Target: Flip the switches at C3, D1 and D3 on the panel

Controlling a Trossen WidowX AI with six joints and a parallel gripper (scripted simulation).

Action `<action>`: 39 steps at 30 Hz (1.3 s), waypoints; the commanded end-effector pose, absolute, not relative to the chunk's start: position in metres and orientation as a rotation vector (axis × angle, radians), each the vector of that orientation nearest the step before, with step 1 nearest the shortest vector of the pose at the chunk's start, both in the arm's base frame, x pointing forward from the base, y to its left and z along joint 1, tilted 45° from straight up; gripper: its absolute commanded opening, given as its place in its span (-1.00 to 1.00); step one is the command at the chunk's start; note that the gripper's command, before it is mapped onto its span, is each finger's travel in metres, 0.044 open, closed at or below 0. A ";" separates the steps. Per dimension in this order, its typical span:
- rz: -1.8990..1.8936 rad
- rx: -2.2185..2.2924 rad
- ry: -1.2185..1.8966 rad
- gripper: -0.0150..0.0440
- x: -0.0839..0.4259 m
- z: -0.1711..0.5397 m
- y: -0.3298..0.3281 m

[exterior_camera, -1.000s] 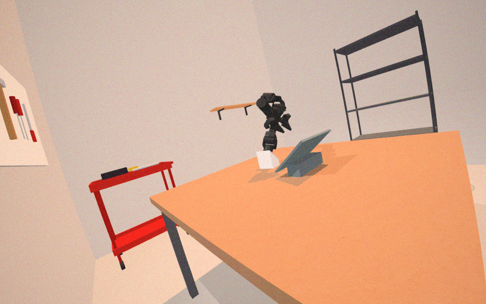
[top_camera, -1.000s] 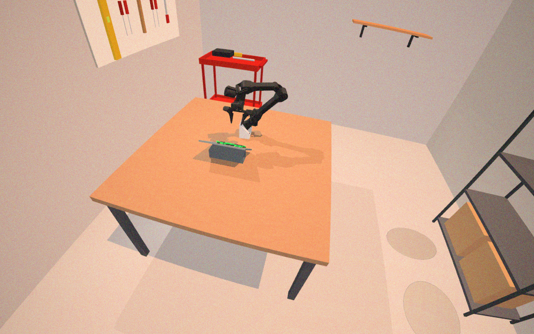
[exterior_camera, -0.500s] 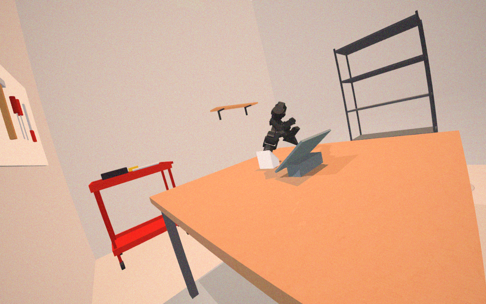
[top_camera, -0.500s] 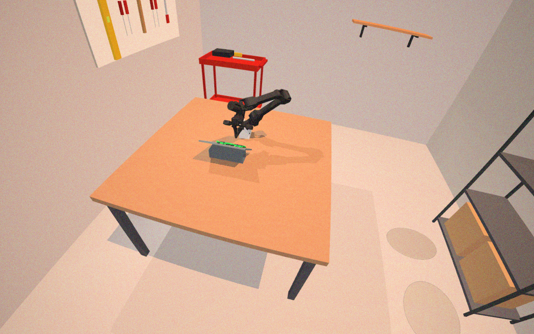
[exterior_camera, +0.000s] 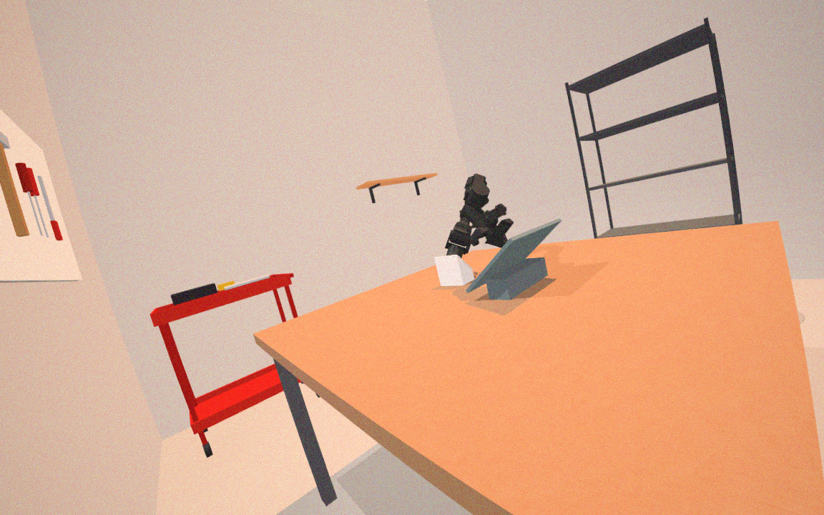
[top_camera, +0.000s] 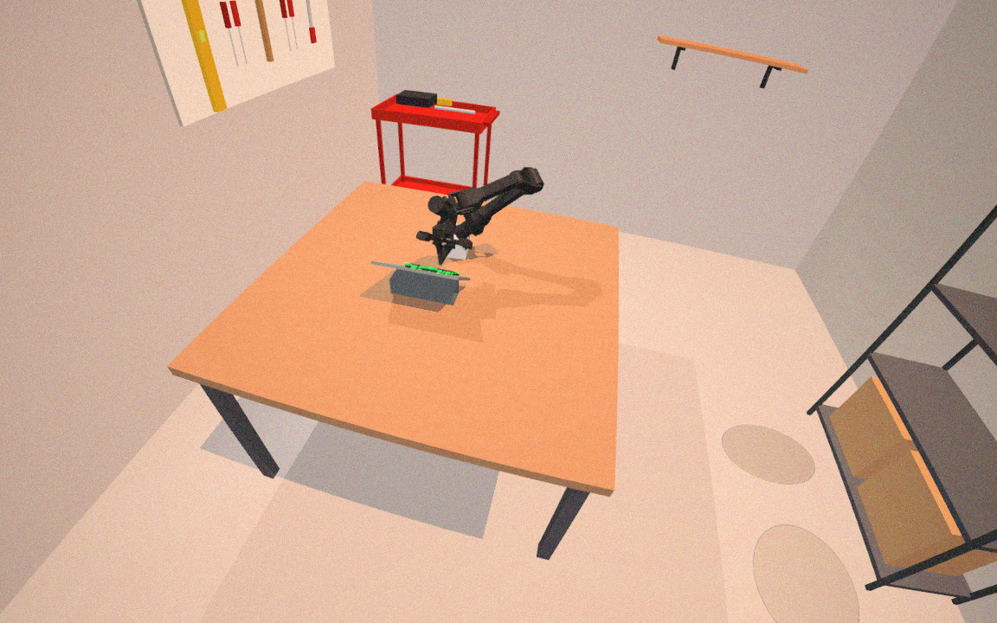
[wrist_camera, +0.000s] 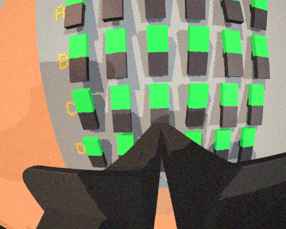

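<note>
The tilted grey panel (top_camera: 383,265) (exterior_camera: 526,239) (wrist_camera: 278,95) bears rows of rocker switches with green far halves and dark near halves. Switch C3 (wrist_camera: 159,95) stands in the middle of the wrist view. Switch D1 (wrist_camera: 93,147) is at its lower left, beside the printed D. Switch D3 is hidden behind my fingers. My gripper (top_camera: 440,261) (wrist_camera: 159,129) is shut and empty. Its tips overlap the dark near end of C3 in the wrist view; whether they touch it, I cannot tell. I cannot tell for sure which switch ends are raised.
Switches C2 (wrist_camera: 121,97) and C4 (wrist_camera: 197,98) flank C3. D2 (wrist_camera: 125,143) and D4 (wrist_camera: 194,137) are partly hidden by my fingers. The panel stands on a block (top_camera: 423,287) (exterior_camera: 517,278) on the wooden table (top_camera: 409,371) (exterior_camera: 626,358). The white arm base (exterior_camera: 451,271) is close to the panel.
</note>
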State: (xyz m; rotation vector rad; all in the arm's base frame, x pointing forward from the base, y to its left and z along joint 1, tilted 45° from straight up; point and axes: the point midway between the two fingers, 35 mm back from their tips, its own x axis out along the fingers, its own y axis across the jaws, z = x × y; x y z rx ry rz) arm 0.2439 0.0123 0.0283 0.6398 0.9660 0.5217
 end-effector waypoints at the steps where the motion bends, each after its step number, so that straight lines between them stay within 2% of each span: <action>1: 0.519 0.644 0.974 -0.49 0.245 0.024 0.016; 39: 0.520 0.644 0.973 -0.49 0.249 0.019 0.021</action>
